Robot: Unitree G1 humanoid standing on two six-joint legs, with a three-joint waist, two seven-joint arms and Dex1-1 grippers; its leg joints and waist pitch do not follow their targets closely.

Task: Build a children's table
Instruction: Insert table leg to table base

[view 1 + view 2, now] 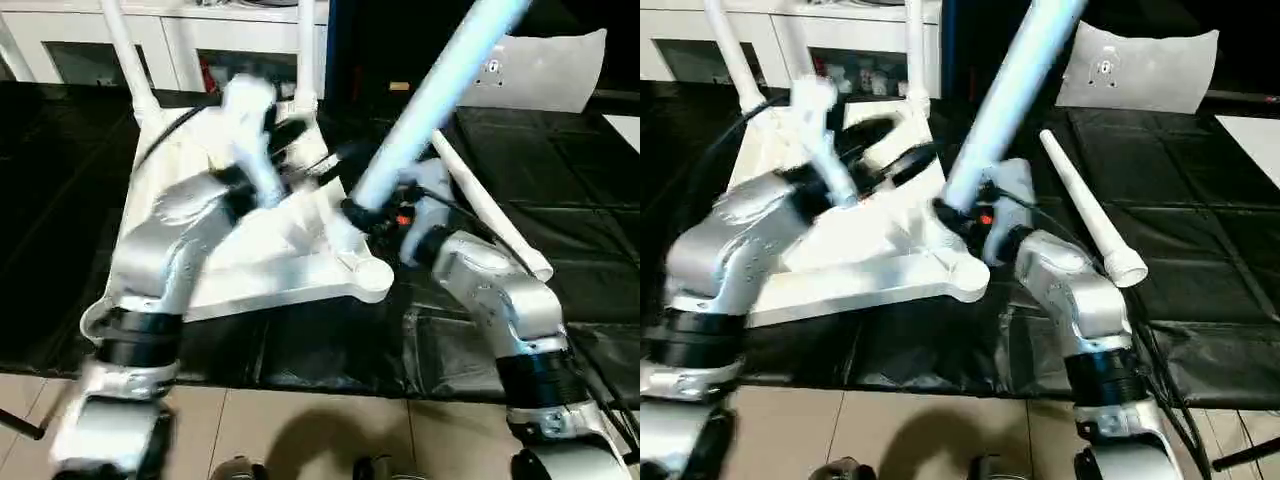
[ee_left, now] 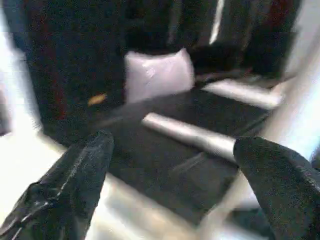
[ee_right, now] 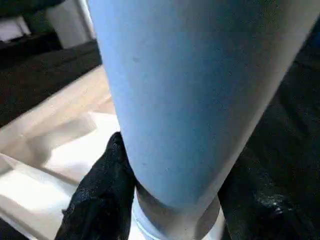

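Observation:
The white table top [image 1: 255, 265] lies underside up on the black mat. Two legs [image 1: 122, 45] [image 1: 305, 50] stand upright in its far corner sockets. My right gripper [image 1: 365, 212] is shut on the lower end of a third leg [image 1: 430, 95], which leans up and to the right. Black fingers [image 3: 102, 195] press both its sides. That leg's end hangs over the top near the near-right corner socket [image 1: 368, 280]; I cannot tell if it touches. My left gripper [image 1: 288, 135] hovers over the top's far part, open and empty [image 2: 175, 170]. A fourth leg [image 1: 490, 210] lies loose on the mat.
A white bag [image 1: 545, 70] leans at the back right of the mat. White cabinets [image 1: 70, 50] stand behind the mat. The mat's front edge [image 1: 330, 385] meets tiled floor close to my body.

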